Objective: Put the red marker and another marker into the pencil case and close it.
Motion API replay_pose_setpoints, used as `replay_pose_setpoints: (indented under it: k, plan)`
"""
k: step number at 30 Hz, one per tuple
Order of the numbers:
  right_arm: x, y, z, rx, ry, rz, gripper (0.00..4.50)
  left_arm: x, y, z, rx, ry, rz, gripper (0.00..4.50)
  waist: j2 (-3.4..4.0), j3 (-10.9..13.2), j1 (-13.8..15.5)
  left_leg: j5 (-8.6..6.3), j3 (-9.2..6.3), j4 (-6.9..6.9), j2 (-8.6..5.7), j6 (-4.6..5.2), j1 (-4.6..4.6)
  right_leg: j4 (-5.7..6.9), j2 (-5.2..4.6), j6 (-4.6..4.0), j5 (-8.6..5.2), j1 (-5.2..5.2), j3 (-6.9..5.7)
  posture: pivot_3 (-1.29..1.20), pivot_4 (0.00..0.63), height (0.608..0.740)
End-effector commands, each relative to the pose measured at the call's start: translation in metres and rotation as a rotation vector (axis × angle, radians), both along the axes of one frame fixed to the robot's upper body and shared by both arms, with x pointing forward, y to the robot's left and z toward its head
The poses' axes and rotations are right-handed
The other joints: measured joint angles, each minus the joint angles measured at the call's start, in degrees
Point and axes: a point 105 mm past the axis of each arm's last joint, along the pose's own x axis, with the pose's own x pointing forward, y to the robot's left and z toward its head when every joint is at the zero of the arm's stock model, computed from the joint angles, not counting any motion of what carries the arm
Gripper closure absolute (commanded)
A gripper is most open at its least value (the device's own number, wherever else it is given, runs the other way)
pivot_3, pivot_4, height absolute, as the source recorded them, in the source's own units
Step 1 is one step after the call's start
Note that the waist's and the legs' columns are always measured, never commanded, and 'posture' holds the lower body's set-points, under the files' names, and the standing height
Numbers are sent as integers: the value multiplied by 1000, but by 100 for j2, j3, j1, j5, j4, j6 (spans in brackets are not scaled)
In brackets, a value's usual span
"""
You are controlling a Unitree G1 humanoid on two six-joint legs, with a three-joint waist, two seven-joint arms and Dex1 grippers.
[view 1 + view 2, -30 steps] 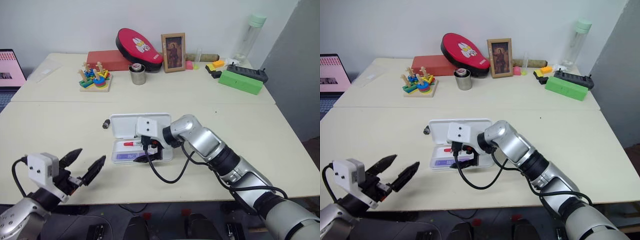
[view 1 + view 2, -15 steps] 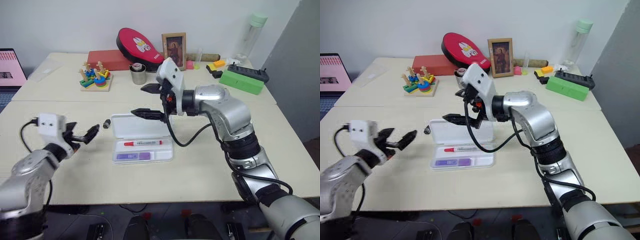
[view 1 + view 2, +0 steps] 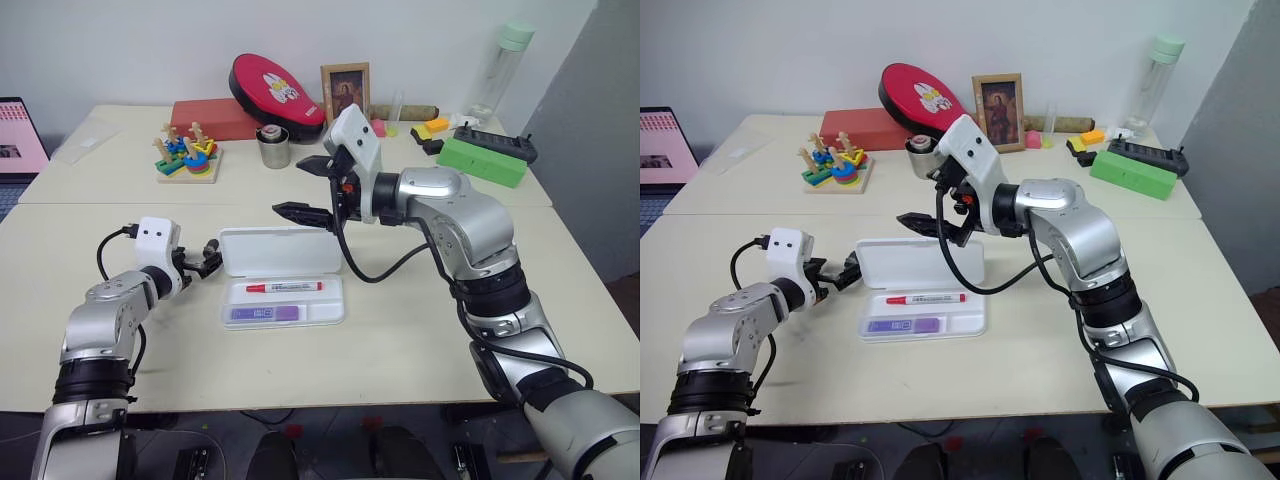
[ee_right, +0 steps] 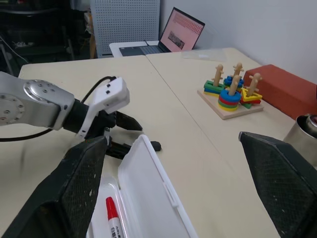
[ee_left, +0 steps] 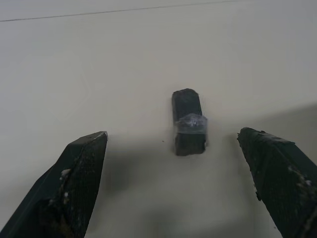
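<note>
Both markers are already inside. The red marker [image 3: 285,287] lies in the tray of the pencil case [image 3: 285,301], and the purple marker [image 3: 265,313] lies just in front of it, nearer to you. So the putting-in part looks done. What is left is to shut the case.

The case sits open on the bench [image 3: 420,330]. Its lid [image 3: 280,251] stands up along the far side of the tray, so it has not been folded over yet.

Your left gripper [image 3: 204,262] is low, just beside the left end of the lid, with its two fingers apart and nothing between them. In the left wrist view a small black thing [image 5: 188,122] lies on the bench right ahead of those fingers.

Your right gripper [image 3: 312,190] is up in the air above the far edge of the lid, pointing to your left. It is wide open and holds nothing.

Next, I think you need to get a finger behind the lid and tip it over onto the tray until it closes.
</note>
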Motion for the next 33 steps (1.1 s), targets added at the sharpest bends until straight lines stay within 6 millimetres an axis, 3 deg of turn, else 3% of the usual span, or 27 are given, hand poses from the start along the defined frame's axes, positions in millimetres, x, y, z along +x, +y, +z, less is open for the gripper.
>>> replay_pose_setpoints:
  k: [1,6,9,26,30,33]
  plan:
    - [-8,0,23,60,-57,20,12,8,-9,6,11,-34,-33,0,-3,-2,8,0,0,0,0,0,0,0,0,0,0,0,0,0,150,740]
    - [-10,1,21,57,-54,31,12,10,-12,5,7,-31,-41,0,-4,-3,21,0,-1,2,0,0,1,4,0,0,0,1,-2,0,150,740]
    - [-10,1,21,59,-54,29,0,12,-15,1,6,-18,-48,445,-5,-3,28,1,-1,2,0,0,2,7,0,0,0,2,-2,0,150,740]
    - [-8,0,19,60,-53,25,0,16,-16,4,26,-36,-61,3970,-6,-5,99,1,-1,3,0,0,2,8,0,0,0,2,-3,0,150,740]
    - [-7,-2,18,58,-57,22,0,16,-5,21,13,-119,-17,4068,-5,-4,100,1,-1,3,0,0,2,8,0,0,0,1,-3,0,150,740]
    - [-10,-11,24,75,-80,37,0,19,-5,93,-58,-419,-12,4068,-6,-4,102,1,-1,2,1,-1,0,7,0,0,0,0,-4,0,150,740]
